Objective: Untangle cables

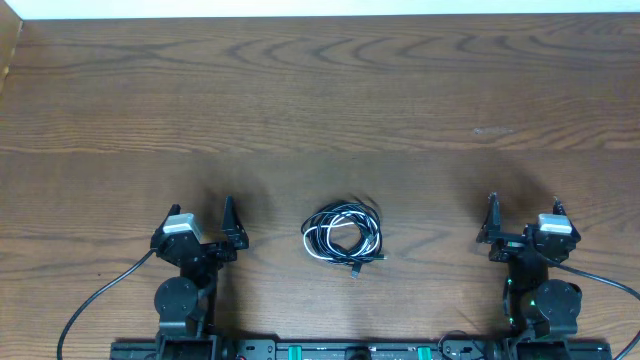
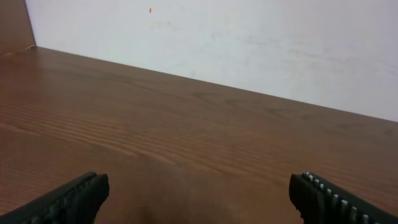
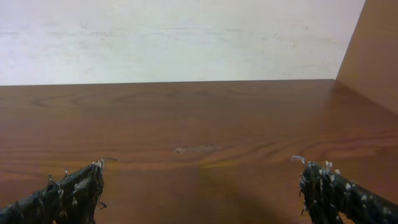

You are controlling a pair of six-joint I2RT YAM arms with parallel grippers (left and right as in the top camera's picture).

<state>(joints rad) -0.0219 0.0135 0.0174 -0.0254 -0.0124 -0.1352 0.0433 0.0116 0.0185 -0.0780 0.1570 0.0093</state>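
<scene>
The cables (image 1: 342, 232) are seen bundled on the table (image 1: 320, 100), at three o'clock from the left gripper (image 2: 199, 186) and nine o'clock from the right gripper (image 3: 202, 171). Both are spread wide, nothing pinched. If several strands are grabbed together, the knot could be tightened.

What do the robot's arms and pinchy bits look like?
The left arm and right arm are black, each with a silvery wrist block and a trailing black wire. The left end effector has dark ridged fingers; the right end effector looks scuffed, flecked white.
</scene>
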